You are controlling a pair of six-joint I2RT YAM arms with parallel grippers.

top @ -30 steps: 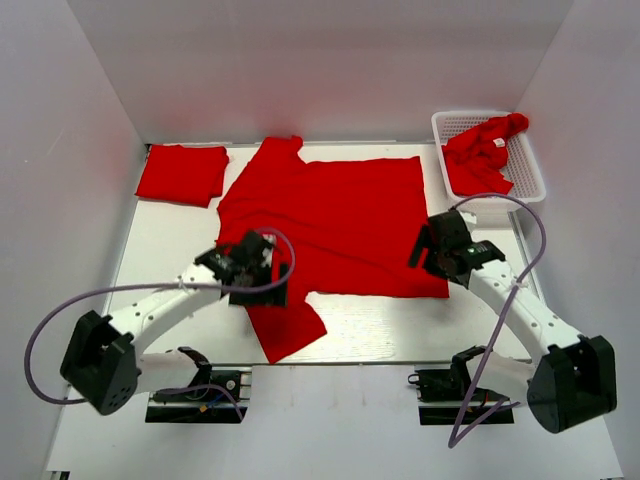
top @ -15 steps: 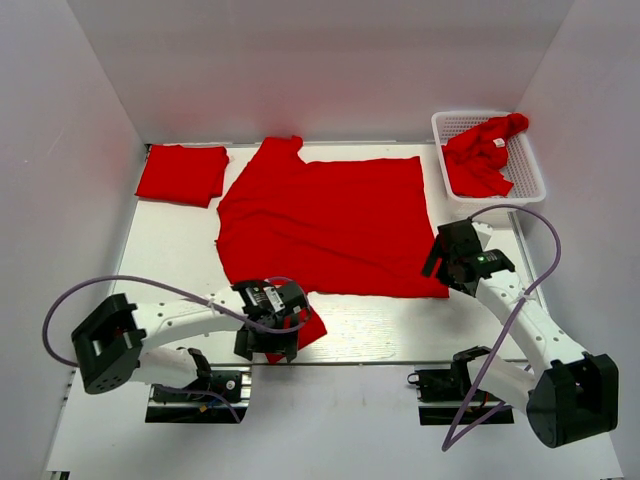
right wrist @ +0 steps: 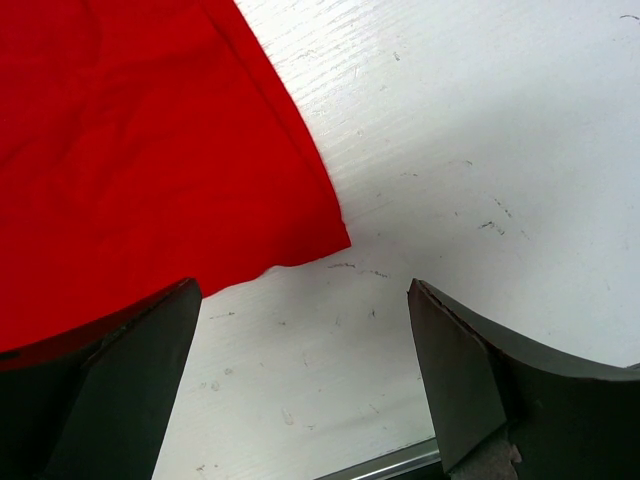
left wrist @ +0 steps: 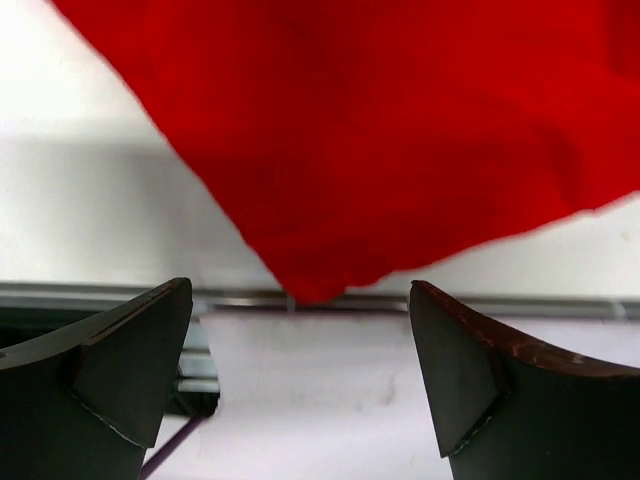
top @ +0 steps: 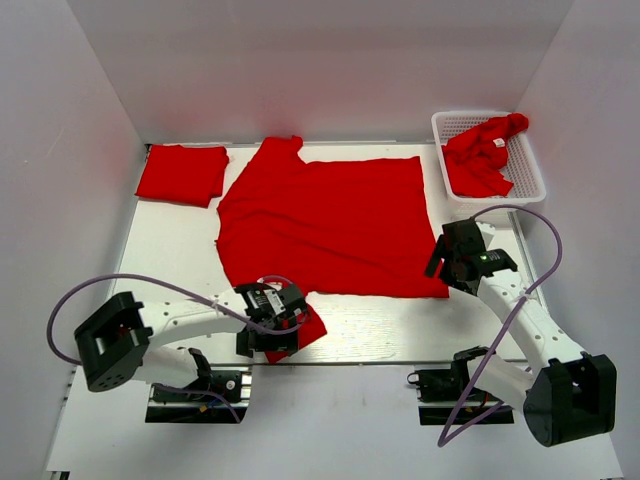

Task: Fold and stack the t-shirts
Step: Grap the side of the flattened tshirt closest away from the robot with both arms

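Note:
A large red t-shirt (top: 330, 215) lies spread flat in the middle of the white table (top: 390, 325). A folded red t-shirt (top: 182, 173) lies at the back left. A crumpled red t-shirt (top: 478, 152) sits in the basket. My left gripper (top: 270, 338) is open and empty over the spread shirt's near sleeve, whose tip (left wrist: 330, 270) reaches the table's near edge just ahead of the open jaws (left wrist: 300, 400). My right gripper (top: 445, 266) is open and empty beside the shirt's near right corner (right wrist: 320, 225), above bare table (right wrist: 305, 390).
A white lattice basket (top: 528, 175) stands at the back right. White walls close in the back and both sides. The table's metal near edge (left wrist: 500, 305) runs just under the left gripper. Purple cables loop from both arms.
My left gripper has moved from the shirt's left side toward the table's near edge, over the sleeve. My right gripper has shifted slightly to the right. Both stay open.

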